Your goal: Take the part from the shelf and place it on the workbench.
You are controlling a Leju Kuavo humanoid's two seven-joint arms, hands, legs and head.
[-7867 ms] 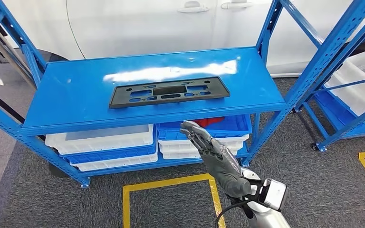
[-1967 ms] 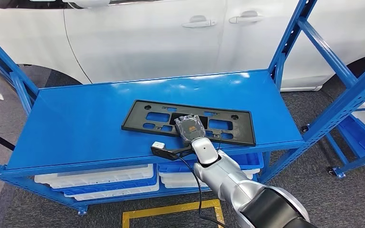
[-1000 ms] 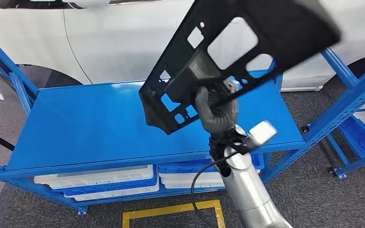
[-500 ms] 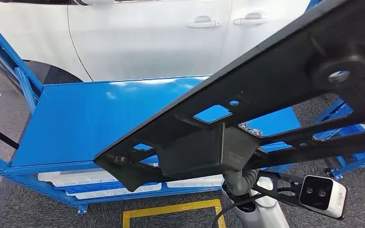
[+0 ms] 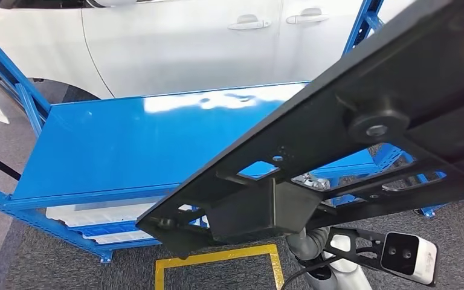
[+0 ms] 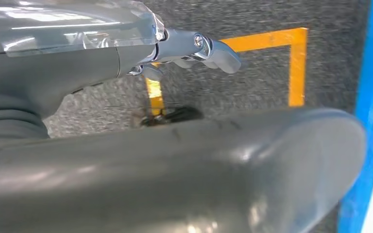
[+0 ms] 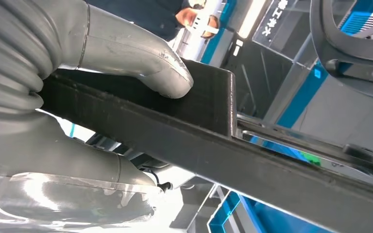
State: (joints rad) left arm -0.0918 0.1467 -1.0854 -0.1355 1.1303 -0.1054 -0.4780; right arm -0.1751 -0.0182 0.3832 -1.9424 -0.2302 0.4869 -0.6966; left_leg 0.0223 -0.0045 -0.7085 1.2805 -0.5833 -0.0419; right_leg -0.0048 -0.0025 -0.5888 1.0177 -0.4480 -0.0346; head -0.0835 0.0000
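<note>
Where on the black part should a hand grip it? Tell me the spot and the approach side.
Grip the solid boxy block at the middle of the black part, coming from beneath: it gives flat faces to clamp, unlike the thin ribs and cut-outs. The right hand holds it there, thumb pressed on the block.

Black part, tilted, lifted clear above the blue shelf; right robot hand beneath it. White car behind the shelf; yellow floor tape before it.
</note>
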